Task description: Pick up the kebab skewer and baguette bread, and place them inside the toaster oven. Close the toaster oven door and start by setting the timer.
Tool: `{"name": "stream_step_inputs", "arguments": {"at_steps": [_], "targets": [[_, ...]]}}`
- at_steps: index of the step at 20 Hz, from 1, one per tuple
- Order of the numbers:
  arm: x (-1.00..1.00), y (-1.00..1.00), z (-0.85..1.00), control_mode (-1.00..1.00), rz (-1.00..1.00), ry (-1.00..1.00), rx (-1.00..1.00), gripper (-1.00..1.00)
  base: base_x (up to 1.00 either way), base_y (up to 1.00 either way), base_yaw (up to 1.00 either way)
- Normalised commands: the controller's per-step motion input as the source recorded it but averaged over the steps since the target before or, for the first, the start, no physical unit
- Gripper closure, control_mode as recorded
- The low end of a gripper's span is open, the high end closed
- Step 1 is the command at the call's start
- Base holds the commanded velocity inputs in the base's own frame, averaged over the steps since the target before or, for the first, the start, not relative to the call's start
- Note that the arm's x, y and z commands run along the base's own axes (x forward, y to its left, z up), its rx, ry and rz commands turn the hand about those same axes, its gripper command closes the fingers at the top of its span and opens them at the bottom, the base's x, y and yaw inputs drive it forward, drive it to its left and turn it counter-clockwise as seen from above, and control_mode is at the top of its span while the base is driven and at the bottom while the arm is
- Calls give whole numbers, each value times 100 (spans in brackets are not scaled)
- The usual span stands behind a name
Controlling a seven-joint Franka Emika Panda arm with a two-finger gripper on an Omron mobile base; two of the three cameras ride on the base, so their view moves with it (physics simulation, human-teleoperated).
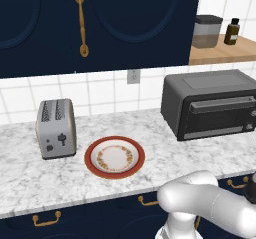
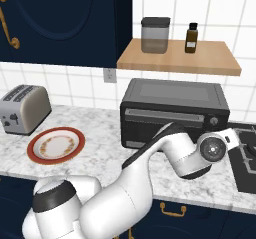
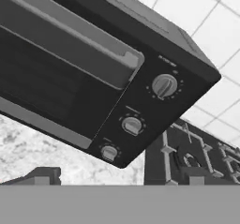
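The toaster oven (image 1: 210, 105) stands at the right of the marble counter, a dark grey box (image 2: 175, 110). Its door (image 3: 51, 82) is shut, with the grey bar handle (image 3: 75, 40) along the top edge. Right of the door sit three knobs: a large top one (image 3: 164, 85), a middle one (image 3: 131, 124) and a small bottom one (image 3: 109, 153). My gripper (image 3: 117, 180) is open and empty, hovering close in front of the oven's lower right corner and facing the knob panel. The kebab skewer and baguette bread are out of view. The dark glass hides the oven's inside.
A red-rimmed patterned plate (image 1: 115, 157) lies bare on the counter beside a silver two-slot toaster (image 1: 56, 128). A black stove top (image 2: 245, 158) adjoins the oven on the right. A wooden shelf (image 2: 180, 58) above carries a jar and a brown bottle.
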Motion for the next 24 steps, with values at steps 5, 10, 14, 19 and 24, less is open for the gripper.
{"name": "stream_step_inputs", "arguments": {"at_steps": [5, 10, 14, 19, 24], "targets": [[23, 5, -1, -100, 0, -26, 8, -100, 0, 0, 0], [29, -3, 1, -100, 0, -24, 1, -100, 0, 0, 0], [1, -36, 9, -100, 0, -23, 4, -100, 0, 0, 0], [0, -34, 0, -100, 0, -8, 7, -100, 0, 0, 0], [0, -9, 0, -100, 0, -1, 13, -100, 0, 0, 0]]}}
